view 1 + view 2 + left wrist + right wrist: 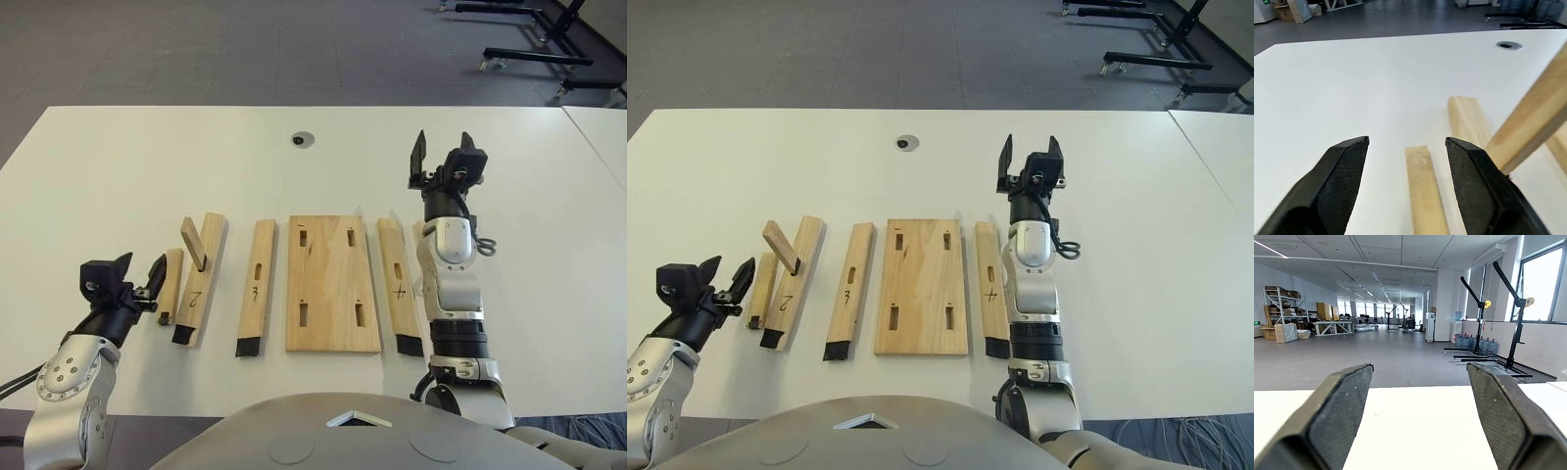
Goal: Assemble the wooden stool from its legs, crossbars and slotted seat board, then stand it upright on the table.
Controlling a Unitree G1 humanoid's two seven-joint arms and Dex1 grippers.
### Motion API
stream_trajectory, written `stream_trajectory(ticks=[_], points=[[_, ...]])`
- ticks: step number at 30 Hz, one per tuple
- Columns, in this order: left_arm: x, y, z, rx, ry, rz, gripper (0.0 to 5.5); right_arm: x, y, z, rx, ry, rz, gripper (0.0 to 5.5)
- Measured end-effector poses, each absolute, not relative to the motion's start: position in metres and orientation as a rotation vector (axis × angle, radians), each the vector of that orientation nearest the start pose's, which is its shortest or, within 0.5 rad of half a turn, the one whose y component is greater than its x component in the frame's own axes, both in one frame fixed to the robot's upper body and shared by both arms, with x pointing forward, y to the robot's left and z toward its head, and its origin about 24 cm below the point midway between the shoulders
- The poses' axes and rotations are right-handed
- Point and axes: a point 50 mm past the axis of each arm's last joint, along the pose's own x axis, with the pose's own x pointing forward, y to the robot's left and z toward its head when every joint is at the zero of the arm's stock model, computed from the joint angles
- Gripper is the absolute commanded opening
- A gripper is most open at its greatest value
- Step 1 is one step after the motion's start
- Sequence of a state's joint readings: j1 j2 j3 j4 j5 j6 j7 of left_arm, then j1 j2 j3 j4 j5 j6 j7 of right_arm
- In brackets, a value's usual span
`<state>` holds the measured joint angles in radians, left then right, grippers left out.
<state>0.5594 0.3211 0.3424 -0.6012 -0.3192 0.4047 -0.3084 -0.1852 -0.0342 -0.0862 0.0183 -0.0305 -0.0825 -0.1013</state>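
A crossbar already stands in leg 2, so I judge this a later pick; the seat board (pixel 333 284) is flat in the middle of the table (pixel 118 176), with the legs (pixel 257 284) beside it. The left gripper (pixel 144 266) is low with open, empty jaws and the short leftmost piece (pixel 171 284) just in front of their gap, so it must advance and close. The right gripper (pixel 443 152) stands raised, also open and empty.

Right of the pale rectangular slotted wooden seat board (pixel 332 284), a light wooden strip (pixel 417 235) is largely concealed by the right forearm (pixel 449 266).
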Motion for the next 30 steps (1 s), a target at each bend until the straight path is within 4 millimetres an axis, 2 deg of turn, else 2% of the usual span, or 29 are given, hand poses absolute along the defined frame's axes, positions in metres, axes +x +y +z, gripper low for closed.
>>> stream_trajectory(ticks=[1,2,6,18,24,30], points=[[0.133,0.246,0.074,0.082,0.290,-0.075,3.59,0.284,-0.168,0.094,-0.047,-0.243,-0.141,3.54],[0.131,0.241,0.077,0.079,0.285,-0.116,3.62,0.283,-0.169,0.093,-0.054,-0.243,-0.144,3.54],[0.126,0.235,0.077,0.119,0.358,-0.189,3.62,0.276,-0.170,0.089,-0.055,-0.224,-0.157,3.54],[0.116,0.211,0.068,0.163,0.546,-0.329,3.62,0.277,-0.167,0.090,-0.062,-0.206,-0.133,3.54],[0.110,0.207,0.057,0.152,0.616,-0.282,3.62,0.280,-0.167,0.093,-0.082,-0.202,-0.077,3.54],[0.109,0.207,0.052,0.175,0.613,-0.251,3.62,0.279,-0.163,0.095,-0.075,-0.211,-0.043,3.54]])
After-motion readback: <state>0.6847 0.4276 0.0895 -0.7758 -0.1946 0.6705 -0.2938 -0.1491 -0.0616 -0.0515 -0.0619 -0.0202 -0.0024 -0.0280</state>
